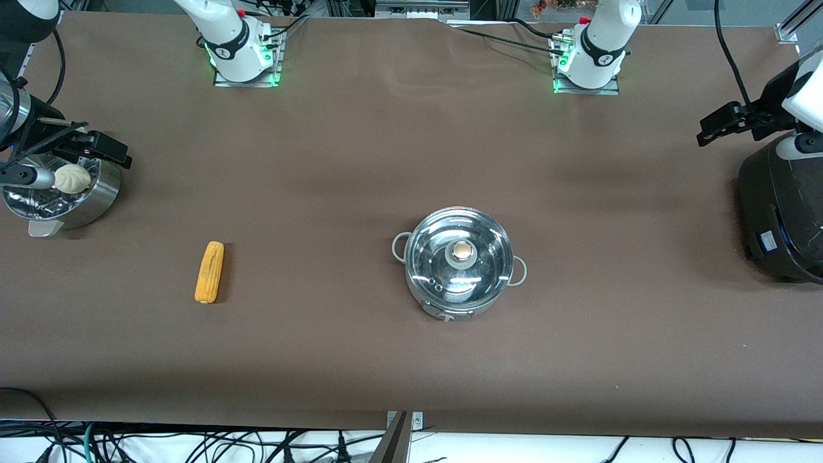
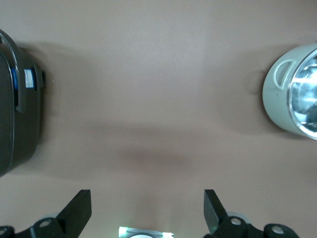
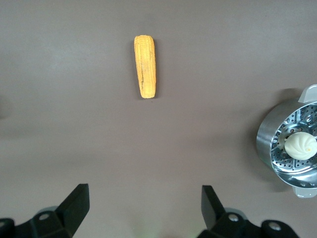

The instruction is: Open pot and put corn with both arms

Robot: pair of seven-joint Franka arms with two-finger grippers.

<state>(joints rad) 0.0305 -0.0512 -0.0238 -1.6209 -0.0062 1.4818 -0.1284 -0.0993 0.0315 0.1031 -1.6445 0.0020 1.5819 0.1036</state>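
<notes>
Opening step, nothing begun.

Starting at the right arm's end of the table (image 1: pixel 360 161): steamer (image 1: pixel 96 199) with a white bun (image 1: pixel 72 178) in it, not part of the job. Above it, right gripper (image 3: pixel 145 206), up in the air, fingers (image 3: pixel 79 203) wide apart, holding nothing, waiting.

Next along: corn (image 1: pixel 209 272), flat on the bare cloth, long axis running toward the front camera, nearer to that camera than the steamer, well apart from everything. Untouched.

Middle: pot (image 1: pixel 459 262), upright, glass lid (image 1: pixel 482 270) on, tan knob (image 1: pixel 461 252) dead centre, loop handles out to either side. Well apart from the corn.

At the left arm's end: black cooker (image 1: pixel 781 218), also not part of the job. Over its edge, left gripper (image 1: pixel 723 125), up in the air, fingers (image 2: pixel 81 206) spread wide, empty, waiting too.

Judged next: lid off first, likely by the left arm as the closer one to the pot. Calls for coming straight down over the knob, closing on it squarely, lifting clear without dragging the pot. After that, right arm down across the middle of the corn, then into the open pot. Risk: knob small and round, slip likely if off centre.
</notes>
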